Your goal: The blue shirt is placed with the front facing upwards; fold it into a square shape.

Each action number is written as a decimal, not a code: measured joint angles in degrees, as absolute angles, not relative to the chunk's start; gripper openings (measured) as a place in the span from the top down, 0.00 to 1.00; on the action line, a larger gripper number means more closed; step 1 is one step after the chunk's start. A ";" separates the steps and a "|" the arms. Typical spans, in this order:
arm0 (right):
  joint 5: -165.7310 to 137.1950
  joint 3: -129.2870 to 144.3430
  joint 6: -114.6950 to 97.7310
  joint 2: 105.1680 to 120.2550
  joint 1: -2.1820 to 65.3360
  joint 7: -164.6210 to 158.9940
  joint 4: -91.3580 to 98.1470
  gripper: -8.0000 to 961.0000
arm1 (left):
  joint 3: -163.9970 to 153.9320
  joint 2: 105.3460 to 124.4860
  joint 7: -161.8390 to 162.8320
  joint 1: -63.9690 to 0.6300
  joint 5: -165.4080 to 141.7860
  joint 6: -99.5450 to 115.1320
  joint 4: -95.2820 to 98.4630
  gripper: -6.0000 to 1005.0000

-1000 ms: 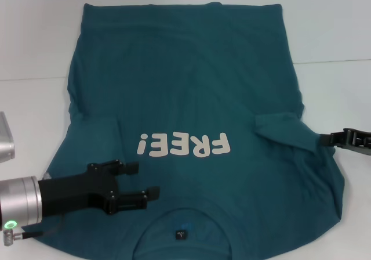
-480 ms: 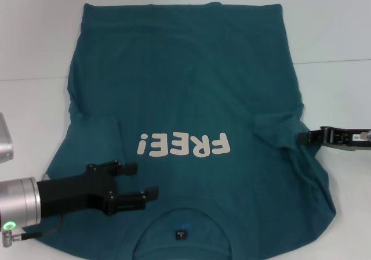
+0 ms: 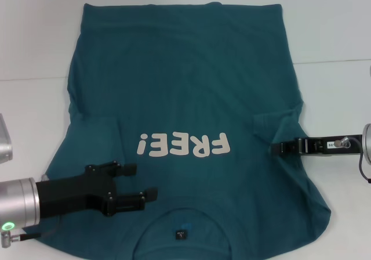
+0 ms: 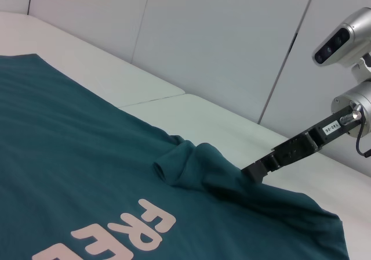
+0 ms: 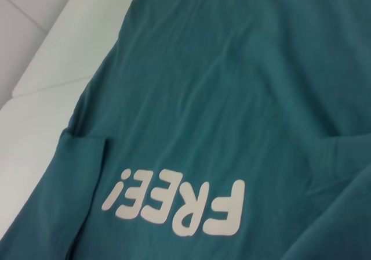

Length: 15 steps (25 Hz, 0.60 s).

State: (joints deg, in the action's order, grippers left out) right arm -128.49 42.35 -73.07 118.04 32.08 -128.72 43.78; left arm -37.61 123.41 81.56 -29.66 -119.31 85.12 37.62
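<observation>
The blue shirt (image 3: 185,86) lies front up on the white table, its collar and black neck label (image 3: 181,234) nearest me and its off-white "FREE!" lettering (image 3: 184,145) upside down. My right gripper (image 3: 278,149) is shut on the shirt's right sleeve edge, which is bunched into a fold (image 3: 277,126) lying over the body. The left wrist view shows the same pinch (image 4: 255,172) with fabric (image 4: 191,170) rolled ahead of it. Over the shirt's near left shoulder my left gripper (image 3: 141,181) hovers open, holding nothing. The left sleeve (image 3: 95,129) is tucked inward.
The white table (image 3: 336,28) surrounds the shirt, with a seam line (image 3: 330,61) running across it. My left arm's grey wrist camera shows at the left edge. White wall panels (image 4: 220,39) rise behind the table in the left wrist view.
My right gripper has travelled inward to the left over the shirt, dragging the right sleeve edge with it and narrowing that side. The left arm has not moved.
</observation>
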 joint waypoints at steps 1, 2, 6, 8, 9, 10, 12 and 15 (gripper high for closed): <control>-128.44 42.38 -73.06 118.03 32.05 -128.79 43.76 0.90 | -37.61 123.40 81.56 -29.63 -119.31 85.13 37.62 0.13; -128.30 42.29 -73.07 118.02 31.89 -128.77 43.75 0.88 | -37.61 123.40 81.56 -29.61 -119.32 85.14 37.62 0.13; -127.53 40.84 -73.05 117.88 30.83 -128.54 44.14 0.82 | -37.61 123.40 81.56 -29.64 -119.39 85.14 37.62 0.13; -127.24 40.43 -73.06 117.81 30.59 -128.54 44.23 0.79 | -37.62 123.40 81.56 -29.73 -119.41 85.13 37.62 0.13; -126.96 39.92 -73.04 117.68 30.37 -128.54 44.29 0.77 | -37.61 123.39 81.56 -29.77 -119.43 85.12 37.62 0.13; -126.60 39.37 -73.03 117.52 30.10 -128.54 44.36 0.69 | -37.61 123.40 81.56 -29.82 -119.43 85.12 37.62 0.13; -126.09 38.38 -72.88 117.18 29.56 -128.54 44.41 0.51 | -37.61 123.42 81.56 -29.86 -119.43 85.10 37.62 0.13; -125.90 37.25 -72.55 116.76 28.93 -128.54 44.43 0.38 | -37.61 123.45 81.56 -29.88 -119.32 85.08 37.62 0.13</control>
